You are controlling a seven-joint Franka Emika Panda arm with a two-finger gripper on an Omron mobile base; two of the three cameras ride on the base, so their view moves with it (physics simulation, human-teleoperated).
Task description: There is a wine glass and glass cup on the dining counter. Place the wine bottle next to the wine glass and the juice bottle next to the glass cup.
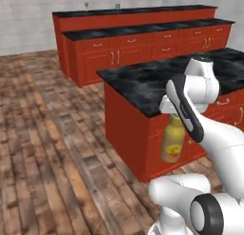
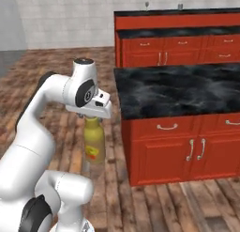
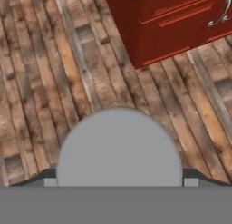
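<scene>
Close to the base, over bare wood floor: juice bottle [image 1: 172, 140] hanging upright under the gripper [image 1: 174, 114], clamped at cap/neck, jaws set wide around it. Clear of the floor, just off the corner of the red island [image 2: 178, 146], not touching it. In hand view, big grey disc [image 3: 118, 148] between the two fingertips [image 3: 190, 174], prob. the cap seen from above.

Handling, as a guess: squat plastic-looking body, stiff enough, moderate weight if full, smooth so could slip or swing when held high on the neck. Better kept vertical, slow turns by the base. Not fragile like the glasses it has to land beside. Wide foot should stand steady once set down.

Label: round, red and yellow patch on the belly [image 2: 93, 153]; no writing or brand legible, too blurred.

Further back: island's black marble top, then red drawer cabinets [image 1: 143, 48] w/ metal handles.

Farthest, along the wall: dining counter [image 1: 133, 13]. On its top, wine glass [image 1: 86, 5] and glass cup [image 1: 117, 6], tiny, apart from each other. Same pair in right base view. Wine bottle: can't place from here. Juice bottle well apart from the cup; long carry left.
</scene>
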